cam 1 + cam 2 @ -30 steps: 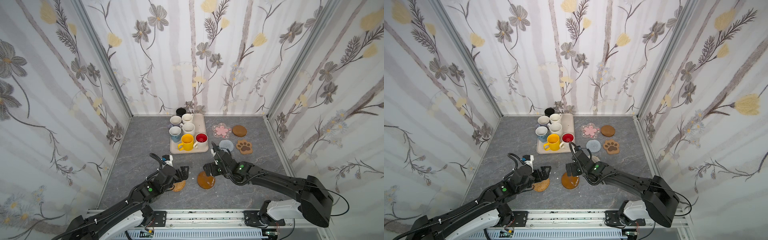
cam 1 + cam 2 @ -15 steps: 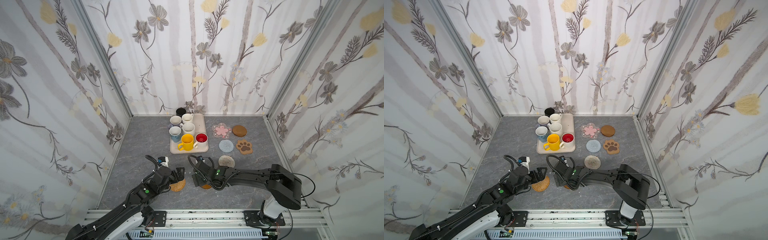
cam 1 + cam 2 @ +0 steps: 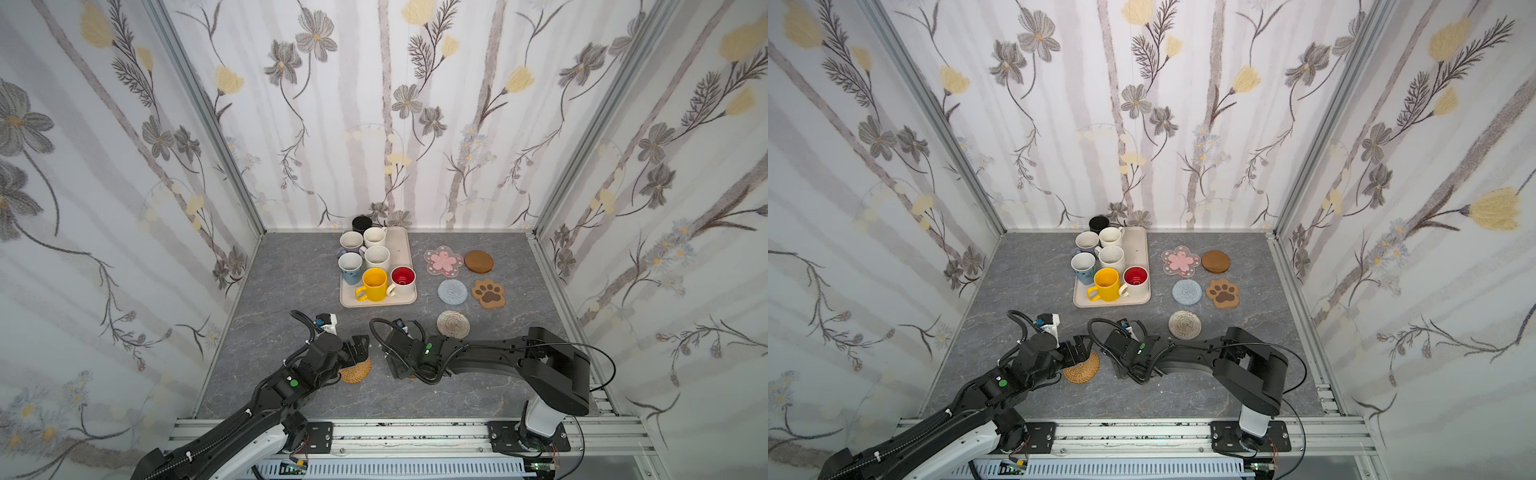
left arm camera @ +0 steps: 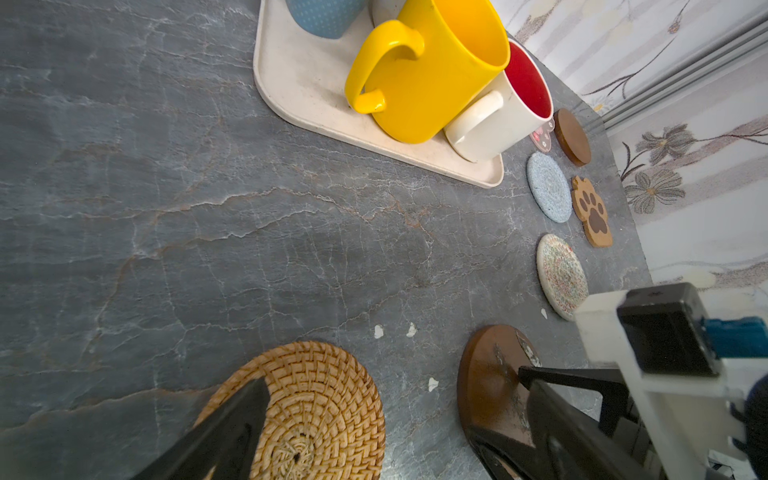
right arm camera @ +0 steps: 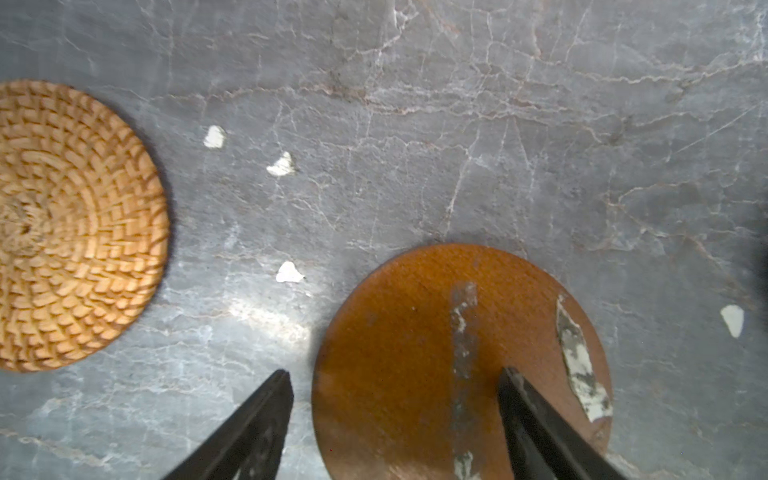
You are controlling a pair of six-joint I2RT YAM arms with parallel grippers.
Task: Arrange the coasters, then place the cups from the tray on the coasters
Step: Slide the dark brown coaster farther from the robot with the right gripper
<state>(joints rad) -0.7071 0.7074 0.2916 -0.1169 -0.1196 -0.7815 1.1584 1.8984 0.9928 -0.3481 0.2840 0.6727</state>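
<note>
Brown disc (image 5: 436,353) lies flat, round, beneath right claw (image 5: 395,374).

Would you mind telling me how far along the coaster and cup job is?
Done: five coasters laid out beside the tray. In hand: right gripper open over a brown disc, left gripper open by the rattan coaster. Left: placing those two, then every cup.

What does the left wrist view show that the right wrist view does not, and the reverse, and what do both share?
Left wrist only: the tray with the yellow cup and the red-lined white cup, plus the grey-blue coaster, paw coaster, beige woven coaster and far brown disc.
Right wrist only: the view down past the right tool's open fingers, one finger over the near brown disc, one beside it.
Both: the open right tool, the rattan coaster, the near brown disc, white flecks on the grey table.
</note>
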